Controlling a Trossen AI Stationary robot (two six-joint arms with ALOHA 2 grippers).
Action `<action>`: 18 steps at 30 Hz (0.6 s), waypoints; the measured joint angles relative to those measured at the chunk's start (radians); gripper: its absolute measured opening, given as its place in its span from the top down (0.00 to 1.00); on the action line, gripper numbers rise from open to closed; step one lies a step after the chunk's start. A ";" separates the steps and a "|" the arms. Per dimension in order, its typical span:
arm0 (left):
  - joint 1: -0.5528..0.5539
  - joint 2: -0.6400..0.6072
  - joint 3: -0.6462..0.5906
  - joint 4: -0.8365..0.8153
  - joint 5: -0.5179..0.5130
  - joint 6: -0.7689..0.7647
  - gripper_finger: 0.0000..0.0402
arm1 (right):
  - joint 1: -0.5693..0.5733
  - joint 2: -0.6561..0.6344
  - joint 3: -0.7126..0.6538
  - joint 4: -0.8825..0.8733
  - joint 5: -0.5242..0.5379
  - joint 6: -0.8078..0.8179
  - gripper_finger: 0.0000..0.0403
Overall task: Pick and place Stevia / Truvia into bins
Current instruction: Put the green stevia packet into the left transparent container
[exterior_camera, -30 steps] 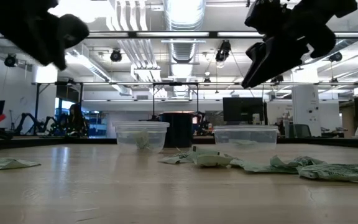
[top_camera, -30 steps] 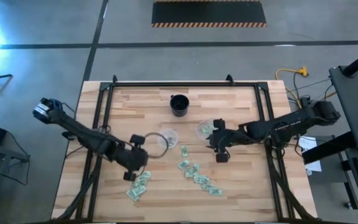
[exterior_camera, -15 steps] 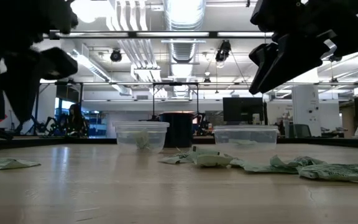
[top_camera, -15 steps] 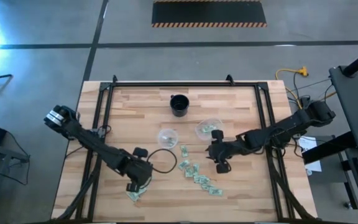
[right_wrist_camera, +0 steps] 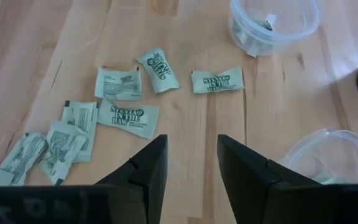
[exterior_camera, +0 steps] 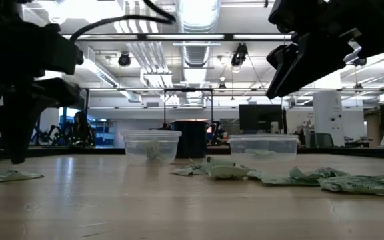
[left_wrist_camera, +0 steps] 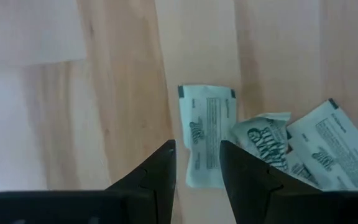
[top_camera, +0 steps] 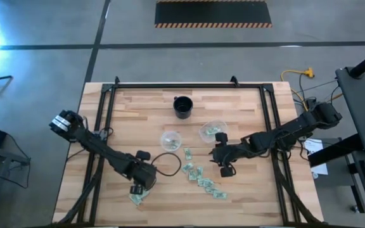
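Observation:
Green-and-white Stevia packets lie flat on the wooden table in two groups: a few at the near left point(top_camera: 136, 198) and a loose row in the middle point(top_camera: 201, 179). My left gripper point(top_camera: 137, 188) points down, open, low over the near-left group. In the left wrist view point(left_wrist_camera: 197, 168) one packet point(left_wrist_camera: 207, 134) lies just ahead of the gap between its fingers. My right gripper point(top_camera: 225, 170) hangs open and high above the middle packets point(right_wrist_camera: 128, 118), with nothing between its fingers point(right_wrist_camera: 191, 168). Two clear bins point(top_camera: 170, 139) point(top_camera: 212, 131) stand farther back with packets inside.
A black cup point(top_camera: 182, 106) stands behind the two bins, toward the far edge. A dark cable point(top_camera: 166, 163) loops over the table beside my left gripper. A black frame rail runs along the table's left, right and far sides point(top_camera: 106, 120). Bare wood lies at the far left.
My left gripper has sunk from high above the table to just over the near-left packets, moving toward the near edge and tipping steeper downward. My right gripper has shifted a little toward the near edge, away from the right bin. No packet has moved.

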 joint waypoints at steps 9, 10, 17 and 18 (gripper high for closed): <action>0.003 -0.006 -0.035 0.040 0.037 -0.015 0.73 | 0.000 0.000 0.000 0.001 0.000 0.000 0.67; 0.003 -0.006 -0.035 0.041 0.041 -0.015 0.73 | 0.000 0.000 0.000 0.001 0.000 0.000 0.67; 0.005 0.000 -0.039 0.066 0.074 -0.016 0.73 | 0.000 0.000 0.000 0.003 0.010 0.004 0.67; 0.005 0.000 -0.041 0.066 0.076 -0.016 0.73 | 0.000 0.000 0.000 0.003 0.010 0.004 0.67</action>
